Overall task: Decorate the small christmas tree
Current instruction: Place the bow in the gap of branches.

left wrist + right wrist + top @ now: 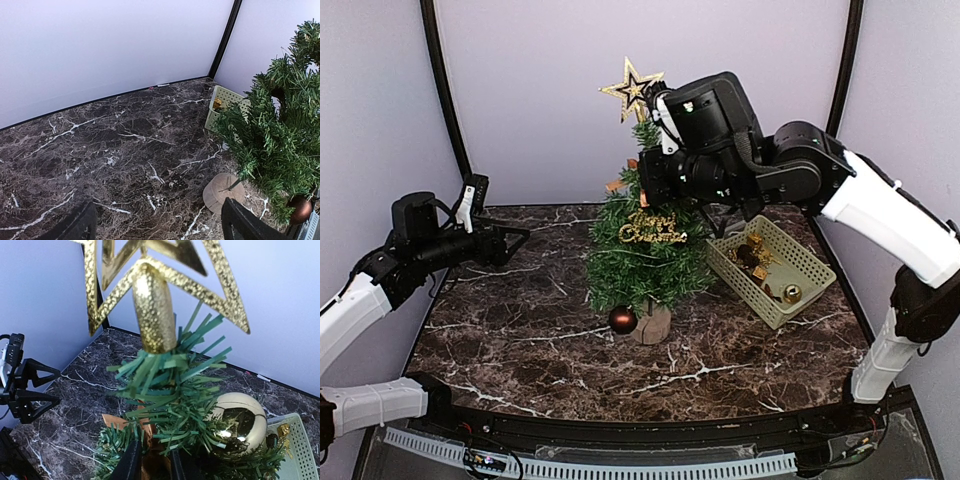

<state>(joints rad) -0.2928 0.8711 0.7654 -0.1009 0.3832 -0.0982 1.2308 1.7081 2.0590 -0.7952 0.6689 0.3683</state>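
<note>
The left tool (515, 243) hangs spread wide and empty, beside the small christmas tree (645, 260) standing mid-way across the tabletop (520, 330). The tree looks light and tippy with soft branches, so it is best steadied by the stump base (653, 322). Near its top the right tool (154, 460) is barely parted, and I cannot tell whether it is gripping.

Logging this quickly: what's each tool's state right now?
Left tool: open, empty.
Right tool: fingers astride a brown ornament in the tree; grip unclear.

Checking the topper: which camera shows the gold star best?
Top external view: most of the gold star shows atop the small christmas tree. Right wrist view crops its upper points; left wrist view misses it.
</note>
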